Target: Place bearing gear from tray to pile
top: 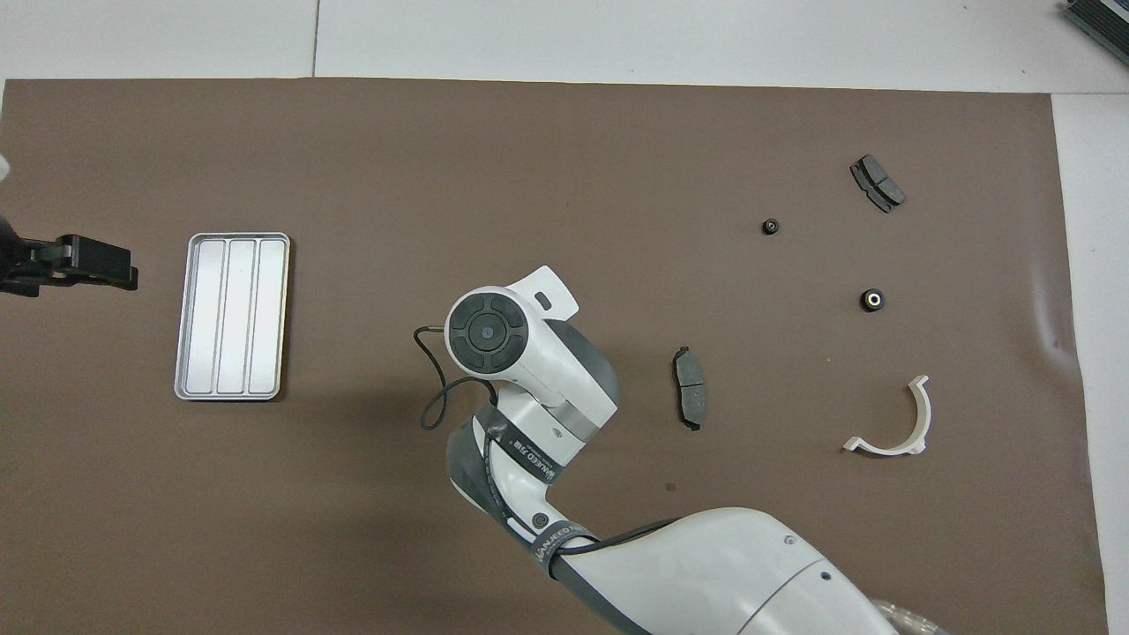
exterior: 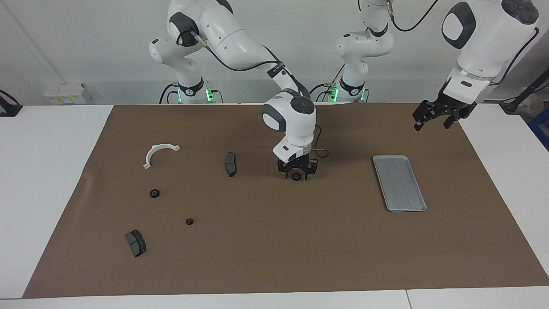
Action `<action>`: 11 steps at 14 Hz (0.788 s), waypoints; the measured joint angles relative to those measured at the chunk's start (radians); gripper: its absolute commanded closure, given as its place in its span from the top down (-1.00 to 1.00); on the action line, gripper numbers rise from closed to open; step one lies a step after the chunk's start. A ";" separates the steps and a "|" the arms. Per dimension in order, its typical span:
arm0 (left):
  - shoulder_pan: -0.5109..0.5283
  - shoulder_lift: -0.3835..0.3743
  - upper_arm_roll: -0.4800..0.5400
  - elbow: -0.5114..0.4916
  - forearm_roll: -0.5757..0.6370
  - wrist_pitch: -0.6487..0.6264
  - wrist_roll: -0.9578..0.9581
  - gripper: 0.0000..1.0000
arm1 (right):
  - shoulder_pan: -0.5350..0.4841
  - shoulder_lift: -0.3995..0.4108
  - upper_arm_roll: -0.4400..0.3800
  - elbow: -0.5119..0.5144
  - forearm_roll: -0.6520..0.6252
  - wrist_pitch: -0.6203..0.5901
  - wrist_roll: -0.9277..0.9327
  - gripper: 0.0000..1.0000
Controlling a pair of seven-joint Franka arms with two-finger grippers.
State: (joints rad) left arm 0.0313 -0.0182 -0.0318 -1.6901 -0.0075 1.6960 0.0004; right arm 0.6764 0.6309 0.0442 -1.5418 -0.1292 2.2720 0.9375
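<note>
A small black bearing gear [exterior: 296, 176] lies on the brown mat, between the tray and the pile. My right gripper [exterior: 296, 174] is down around this gear. In the overhead view my right arm's wrist hides both. The silver-grey tray [exterior: 399, 183] [top: 231, 316] lies bare toward the left arm's end. The pile is a white half-ring bracket [exterior: 163, 146] [top: 885, 449] and two dark brake pads [exterior: 230, 164] [exterior: 136, 243]. My left gripper [exterior: 430, 125] [top: 123, 269] hangs open and holds nothing, above the mat beside the tray.
Two more small black gears [exterior: 154, 193] [exterior: 189, 221] lie among the pile's parts toward the right arm's end. The brown mat [exterior: 274, 249] covers most of the white table. A cable loops off my right wrist [top: 432, 397].
</note>
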 measured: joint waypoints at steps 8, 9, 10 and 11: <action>0.000 0.000 0.004 -0.010 0.000 -0.003 0.002 1.00 | 0.001 -0.001 0.000 -0.005 -0.001 -0.001 0.000 -0.85; 0.000 0.000 0.004 -0.010 0.000 -0.003 0.002 1.00 | 0.000 -0.003 -0.001 -0.003 -0.001 -0.002 0.001 -0.92; 0.000 0.000 0.005 -0.010 0.000 -0.005 0.002 1.00 | -0.002 -0.008 -0.004 -0.002 -0.001 -0.002 0.001 -0.98; 0.000 0.000 0.005 -0.010 0.003 -0.009 0.002 1.00 | -0.009 -0.016 -0.008 -0.001 -0.001 -0.002 0.001 -1.00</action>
State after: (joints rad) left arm 0.0315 -0.0182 -0.0270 -1.7005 -0.0047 1.6868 0.0026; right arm 0.6674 0.6147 0.0358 -1.5428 -0.1299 2.2699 0.9390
